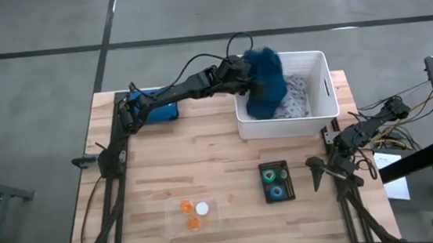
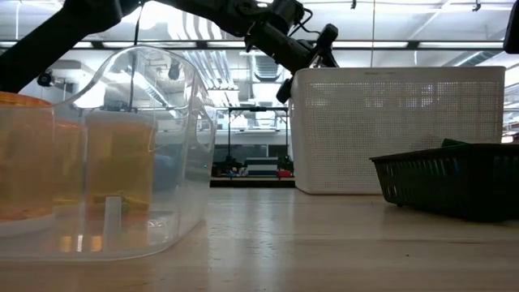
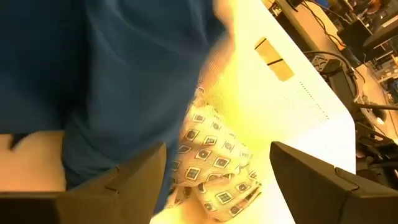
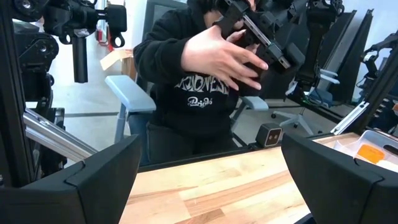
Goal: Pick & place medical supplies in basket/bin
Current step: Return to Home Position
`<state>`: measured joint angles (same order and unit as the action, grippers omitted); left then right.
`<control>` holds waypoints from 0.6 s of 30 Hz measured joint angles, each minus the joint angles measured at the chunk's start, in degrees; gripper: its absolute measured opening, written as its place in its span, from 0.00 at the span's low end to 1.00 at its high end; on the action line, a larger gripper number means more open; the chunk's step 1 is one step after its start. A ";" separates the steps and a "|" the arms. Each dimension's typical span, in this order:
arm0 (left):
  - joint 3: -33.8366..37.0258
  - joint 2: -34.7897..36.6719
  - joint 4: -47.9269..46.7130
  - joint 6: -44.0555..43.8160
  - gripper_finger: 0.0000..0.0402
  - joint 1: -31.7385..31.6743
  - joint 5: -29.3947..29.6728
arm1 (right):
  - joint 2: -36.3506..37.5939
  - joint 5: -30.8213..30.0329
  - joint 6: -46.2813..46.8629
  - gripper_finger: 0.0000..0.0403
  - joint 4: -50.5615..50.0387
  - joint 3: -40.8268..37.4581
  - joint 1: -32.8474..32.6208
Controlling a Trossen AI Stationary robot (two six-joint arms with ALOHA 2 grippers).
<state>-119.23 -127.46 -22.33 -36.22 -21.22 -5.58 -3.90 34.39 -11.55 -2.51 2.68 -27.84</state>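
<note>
1. The bin (image 1: 295, 125) is set at the far right corner of the worktop (image 1: 228, 160).
2. The blue cloth (image 1: 264, 82) is heaped inside the bin against its left wall, partly over the grey cloth (image 1: 299, 94), which is spread across the rest of the bin's floor.
3. The left gripper (image 3: 219, 150) is held above the bin's left wall; its jaws are spread wide and nothing is gripped, though the blue cloth hangs just beside one finger.
4. The right gripper (image 4: 211, 142) is parked at the worktop's right edge, its jaws wide apart and empty.
5. Orange pill bottles with white caps (image 1: 186, 207) are kept in a clear tray (image 1: 174, 220) near the near edge.
6. Green and blue tape rolls (image 1: 270, 176) are kept in a black tray (image 1: 263, 187) between the clear tray and the right edge.
7. A blue pouch (image 1: 161, 113) is partly covered by the left arm near the far left corner.
8. A person (image 4: 199, 93) in a dark hoodie is seen beyond the worktop.
</note>
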 joint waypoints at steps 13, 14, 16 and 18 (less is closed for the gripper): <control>-0.06 0.01 0.42 0.36 0.74 0.07 -0.02 | 0.00 0.00 0.00 0.95 0.01 0.00 0.01; -0.06 0.01 0.46 0.39 0.74 0.09 -0.02 | 0.00 0.00 0.00 0.95 -0.01 0.00 0.00; -0.02 0.30 0.61 0.84 0.74 0.12 -0.14 | 0.00 0.00 0.00 0.95 0.01 0.00 0.01; 0.04 0.54 0.76 2.62 0.74 0.20 -0.24 | 0.00 0.00 0.00 0.95 0.02 0.00 0.00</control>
<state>-119.19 -126.93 -21.56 -33.60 -21.02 -5.82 -3.90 34.39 -11.55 -2.49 2.68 -27.84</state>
